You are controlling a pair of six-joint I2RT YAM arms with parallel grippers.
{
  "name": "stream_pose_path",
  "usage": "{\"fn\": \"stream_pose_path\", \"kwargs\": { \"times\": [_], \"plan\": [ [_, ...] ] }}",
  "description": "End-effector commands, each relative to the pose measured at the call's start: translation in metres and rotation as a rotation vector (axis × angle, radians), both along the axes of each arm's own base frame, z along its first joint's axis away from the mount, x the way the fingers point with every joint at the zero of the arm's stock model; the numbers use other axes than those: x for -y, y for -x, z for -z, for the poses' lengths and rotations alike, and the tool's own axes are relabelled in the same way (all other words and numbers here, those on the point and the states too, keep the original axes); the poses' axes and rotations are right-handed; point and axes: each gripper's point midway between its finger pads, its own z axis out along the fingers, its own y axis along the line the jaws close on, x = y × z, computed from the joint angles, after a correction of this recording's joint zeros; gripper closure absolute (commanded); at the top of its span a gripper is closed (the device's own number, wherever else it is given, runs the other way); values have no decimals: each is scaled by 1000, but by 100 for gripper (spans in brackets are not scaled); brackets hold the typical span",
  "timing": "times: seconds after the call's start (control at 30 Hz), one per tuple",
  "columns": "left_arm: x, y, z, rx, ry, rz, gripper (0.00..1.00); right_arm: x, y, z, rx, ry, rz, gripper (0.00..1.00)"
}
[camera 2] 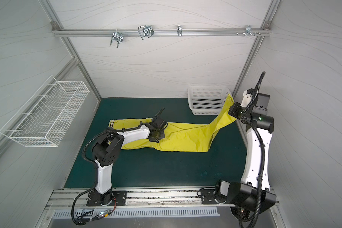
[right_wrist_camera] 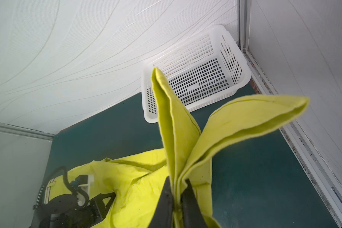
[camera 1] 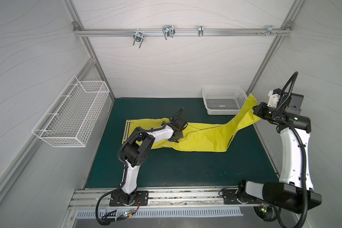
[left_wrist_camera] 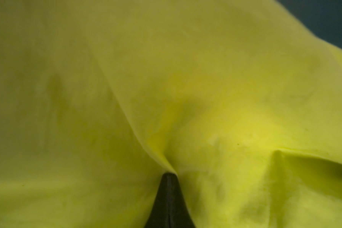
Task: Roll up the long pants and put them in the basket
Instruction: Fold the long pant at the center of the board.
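Note:
The long pants (camera 1: 201,136) (camera 2: 186,136) lie across the green mat (camera 1: 186,169), bright yellow-green, with the striped waistband (camera 1: 127,128) at the left. My left gripper (camera 1: 175,137) (camera 2: 156,138) is down on the thigh area, shut, and a ridge of fabric (left_wrist_camera: 205,98) runs into its tip (left_wrist_camera: 169,174). My right gripper (camera 1: 254,109) (camera 2: 231,111) (right_wrist_camera: 177,189) is raised at the right, shut on the layered leg ends. The two cuffs (right_wrist_camera: 245,116) fan out above its fingers, and the legs rise off the mat toward it.
A white plastic basket (camera 1: 217,111) (camera 2: 205,111) (right_wrist_camera: 233,59) stands in the back right corner, just behind the lifted legs. A wire basket (camera 1: 71,116) hangs on the left wall. Metal hooks (camera 1: 168,32) hang from the rear rail. Walls close in on three sides.

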Motion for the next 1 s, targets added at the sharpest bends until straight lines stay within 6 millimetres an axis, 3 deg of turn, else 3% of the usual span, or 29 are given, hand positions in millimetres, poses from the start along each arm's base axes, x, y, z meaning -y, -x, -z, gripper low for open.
{"fn": "stream_pose_path", "kwargs": {
  "times": [0.0, 0.27, 0.4, 0.47, 0.5, 0.6, 0.7, 0.8, 0.9, 0.97],
  "plan": [
    [44, 21, 20, -74, 56, 46, 100, 1, 13, -28, 65, 18, -19, 100],
    [121, 39, 17, -63, 216, 126, 100, 21, 26, -55, 93, 107, 54, 100],
    [173, 45, -8, -15, 307, 233, 100, 10, 28, -62, 123, 75, 4, 100],
    [181, 45, -29, 11, 328, 261, 100, 4, 26, -63, 139, 56, -21, 100],
    [176, 45, -44, 30, 322, 256, 100, -1, 26, -64, 149, 42, -41, 100],
    [121, 38, -83, 84, 289, 175, 100, -19, 24, -68, 172, -41, -109, 100],
    [33, 38, -110, 98, 289, 36, 100, -50, 22, -64, 164, -57, -192, 100],
    [-52, 50, -146, 167, 173, -63, 100, -105, 18, -49, 141, -28, -324, 100],
    [-99, 71, -193, 287, 71, -87, 100, -163, 16, -27, 97, 8, -436, 100],
    [-121, 82, -212, 343, 61, -122, 100, -203, 17, -15, 80, 14, -519, 100]
  ]
}}
